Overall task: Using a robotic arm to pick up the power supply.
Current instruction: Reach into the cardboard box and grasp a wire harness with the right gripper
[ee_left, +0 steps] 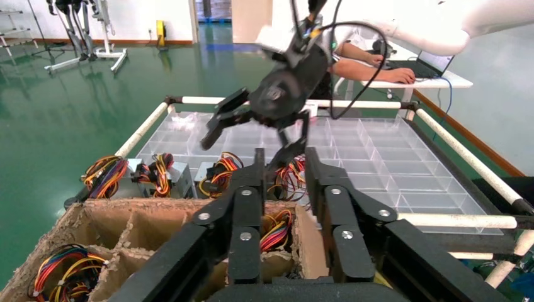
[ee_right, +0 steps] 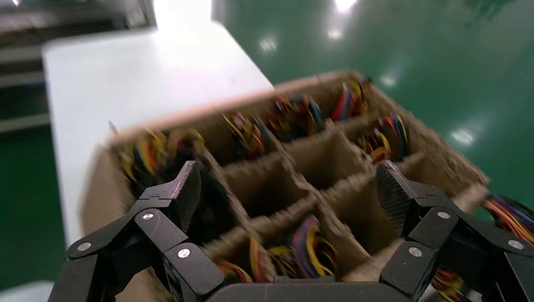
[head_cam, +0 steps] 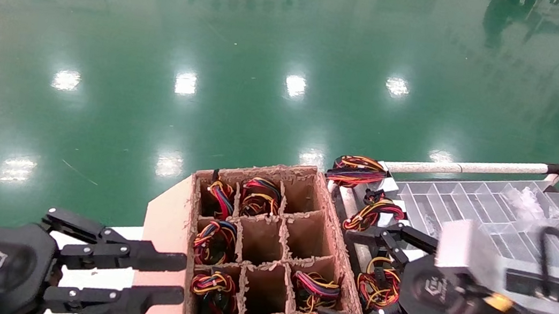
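The brown cardboard divider box (head_cam: 268,242) holds several power supplies, each showing as a coil of red, yellow and black wires in its cell. One such power supply (head_cam: 317,286) (ee_right: 308,244) lies under my right gripper (head_cam: 338,275) (ee_right: 289,184). That gripper hovers over the box's right side, open wide, with nothing between its fingers. My left gripper (head_cam: 184,276) (ee_left: 284,165) is nearly closed and empty at the box's left wall. The left wrist view also shows the right gripper (ee_left: 249,148) above the carton.
More power supplies (head_cam: 375,210) (ee_left: 182,179) with silver-grey cases sit just right of the box beside a clear plastic compartment tray (head_cam: 473,204). A white tube rail (head_cam: 472,166) frames the tray. Green floor lies beyond. A person works at a desk (ee_left: 434,75) far off.
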You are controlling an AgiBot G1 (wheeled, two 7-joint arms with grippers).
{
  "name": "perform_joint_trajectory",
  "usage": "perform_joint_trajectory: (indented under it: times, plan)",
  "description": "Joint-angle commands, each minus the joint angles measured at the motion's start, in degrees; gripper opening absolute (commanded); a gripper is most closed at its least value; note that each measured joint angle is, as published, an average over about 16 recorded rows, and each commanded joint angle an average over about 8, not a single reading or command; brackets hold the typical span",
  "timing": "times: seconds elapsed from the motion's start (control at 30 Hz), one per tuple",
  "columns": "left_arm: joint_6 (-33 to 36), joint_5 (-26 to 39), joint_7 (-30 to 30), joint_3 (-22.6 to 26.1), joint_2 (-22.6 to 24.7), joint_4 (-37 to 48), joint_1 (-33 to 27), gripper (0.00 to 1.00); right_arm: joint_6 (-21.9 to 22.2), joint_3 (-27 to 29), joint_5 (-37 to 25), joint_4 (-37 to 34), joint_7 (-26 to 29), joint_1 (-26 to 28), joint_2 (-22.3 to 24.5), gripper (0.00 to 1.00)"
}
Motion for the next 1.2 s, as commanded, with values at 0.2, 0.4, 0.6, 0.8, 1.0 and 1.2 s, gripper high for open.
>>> perform_joint_trajectory:
  times: [0.2,0.4,0.6,0.8,1.0,1.2]
  plan:
    - [0.0,0.0,0.0,0.0,0.0,0.0,0.0,1.0,-0.36,-5.5,-11.79,-6.11,-3.24,7.92,-5.46,0.21]
    - [0.0,0.0,0.0,0.01,0.0,0.0,0.0,1.0,-2.16,-9.22,-18.25,-14.45,-8.67,14.24,-10.98,0.0]
    - [0.0,-0.01,0.0,0.01,0.0,0.0,0.0,1.0,-3.27,-11.03,-20.84,-21.28,-13.36,17.66,-14.64,0.0]
    - [0.0,-0.01,0.01,0.01,0.0,0.0,0.0,1.0,-4.07,-12.59,-23.14,-24.68,-15.74,19.76,-16.7,0.0]
    - [0.0,-0.01,0.01,0.02,-0.01,0.0,0.0,1.0,-4.15,-13.84,-25.3,-25.49,-16.22,20.79,-17.56,0.0]
    - [-0.01,-0.01,0.01,0.02,-0.01,0.0,-0.01,1.0,-3.62,-14.55,-26.77,-24.7,-15.86,21.12,-17.9,0.0]
